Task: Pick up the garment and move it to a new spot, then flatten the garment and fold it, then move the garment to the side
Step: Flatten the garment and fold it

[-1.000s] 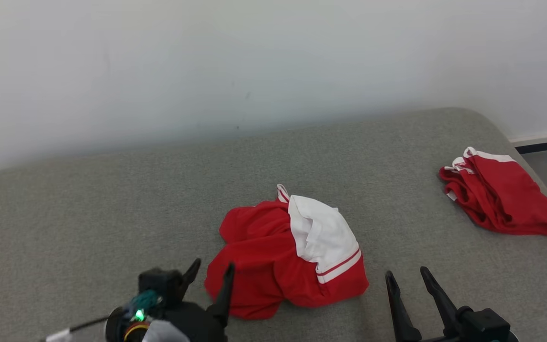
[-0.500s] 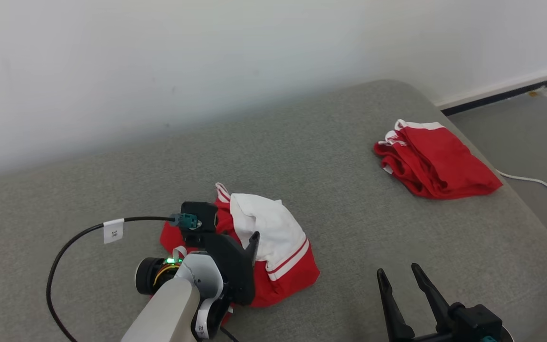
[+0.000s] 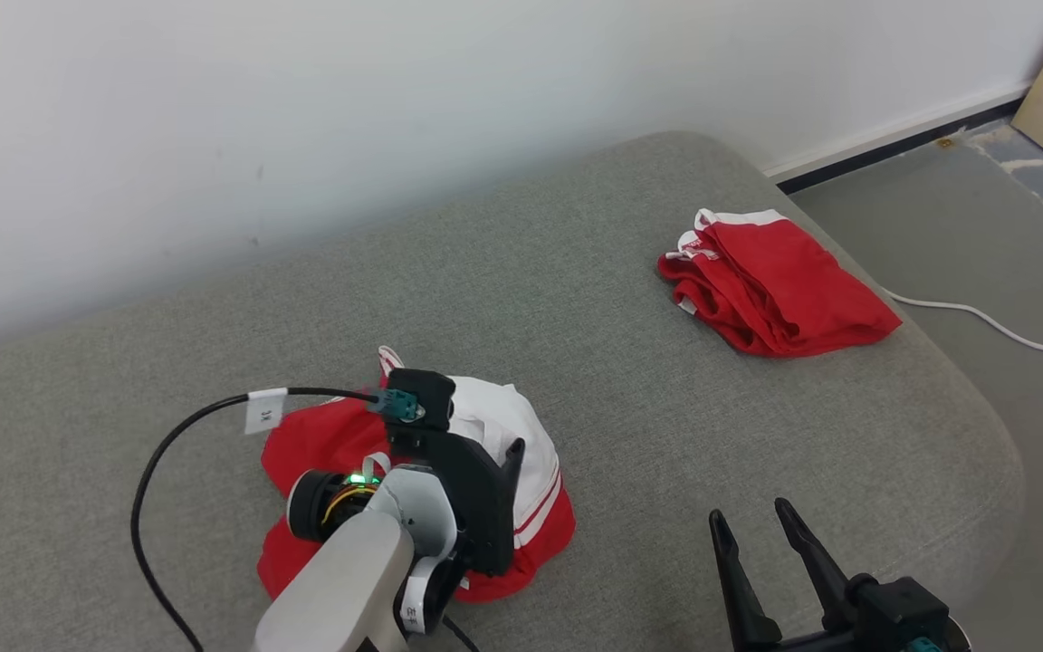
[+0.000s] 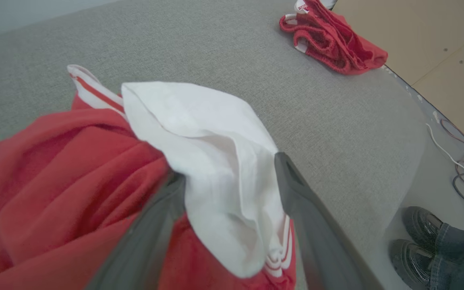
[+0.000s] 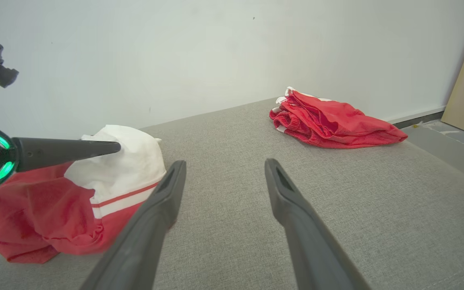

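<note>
Both stand wide: left tool [image 4: 228, 167] straddles the garment [image 4: 54, 169], right tool [image 5: 224, 162] empty.

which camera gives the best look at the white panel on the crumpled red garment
The left wrist view: the white panel sits close up, between the left gripper's open fingers. In the head view the left arm covers part of it; the right wrist view shows it from the side.

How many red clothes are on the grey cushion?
2. One crumpled red-and-white garment lies near the front, between the open fingers of the left gripper; the other red garment sits at the far right edge of the cushion. None seem hidden.
</note>
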### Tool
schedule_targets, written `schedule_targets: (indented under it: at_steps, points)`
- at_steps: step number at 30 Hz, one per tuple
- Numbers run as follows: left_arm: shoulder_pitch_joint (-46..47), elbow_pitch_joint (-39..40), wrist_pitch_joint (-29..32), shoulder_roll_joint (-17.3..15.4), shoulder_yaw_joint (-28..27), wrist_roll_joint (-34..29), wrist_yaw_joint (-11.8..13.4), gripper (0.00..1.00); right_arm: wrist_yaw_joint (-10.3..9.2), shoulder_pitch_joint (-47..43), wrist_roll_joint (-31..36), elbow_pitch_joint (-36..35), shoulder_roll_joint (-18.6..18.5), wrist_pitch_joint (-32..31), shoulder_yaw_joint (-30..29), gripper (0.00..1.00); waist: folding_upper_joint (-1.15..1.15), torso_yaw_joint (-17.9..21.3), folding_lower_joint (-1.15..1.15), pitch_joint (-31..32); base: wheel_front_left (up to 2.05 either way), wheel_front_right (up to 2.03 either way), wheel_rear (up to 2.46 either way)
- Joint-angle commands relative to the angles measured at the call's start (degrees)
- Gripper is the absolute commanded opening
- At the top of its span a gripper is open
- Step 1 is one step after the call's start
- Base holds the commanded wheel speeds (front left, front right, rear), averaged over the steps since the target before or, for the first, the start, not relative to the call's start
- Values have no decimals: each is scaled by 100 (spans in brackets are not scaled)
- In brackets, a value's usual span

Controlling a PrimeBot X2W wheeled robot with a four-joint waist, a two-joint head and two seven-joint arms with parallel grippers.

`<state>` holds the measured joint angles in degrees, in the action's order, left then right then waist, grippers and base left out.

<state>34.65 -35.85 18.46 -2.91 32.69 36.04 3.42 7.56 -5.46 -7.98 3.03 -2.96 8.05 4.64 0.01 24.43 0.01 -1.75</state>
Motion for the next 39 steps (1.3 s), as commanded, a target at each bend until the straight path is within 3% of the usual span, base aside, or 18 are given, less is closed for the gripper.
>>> schedule_targets:
  at_steps: [1, 2, 4, 5, 6, 16, 26, 30, 39]
  points:
    - [69, -34, 6, 1, 179, 78, -32, 100, -12, 41, -11, 0, 17, -5, 27, 100, -1, -33, -1, 40, 0, 0, 0]
    - [69, -34, 6, 1, 179, 78, -32, 100, -12, 41, -11, 0, 17, -5, 27, 100, -1, -33, -1, 40, 0, 0, 0]
    - [83, -82, 64, 2, 482, 102, -72, 49, -12, 39, 2, 9, 17, -20, 57, 100, -1, -48, -1, 74, 0, 0, 0]
    - [86, -93, 55, 1, 568, 139, -87, 13, -12, 41, 2, 11, 17, -15, 65, 100, -1, -49, -1, 79, 0, 0, 0]
    - [104, -94, -1, 0, 651, 146, -89, 0, -12, 50, -4, 13, 17, -15, 76, 100, -1, -46, -1, 81, 0, 0, 0]
    - [1265, 151, -1278, 2, 1252, 482, -152, 0, -12, 102, -73, 64, 16, 15, 160, 100, -1, 30, -1, 45, 0, 0, 0]
    - [2935, 130, -2985, -2, 994, 759, 210, 0, -12, 43, -116, 152, 17, 105, 123, 100, -1, -47, -1, -33, 0, 0, 0]
    - [2611, -39, -3220, -101, 800, 822, 304, 0, -12, -15, -113, 130, 17, 98, 52, 100, -1, -341, -1, -64, 0, 0, 0]
    - [812, -824, -3333, -82, 872, 1181, 183, 0, -12, 110, -98, 66, 16, 47, 162, 100, -1, -1021, -1, -95, 0, 0, 0]
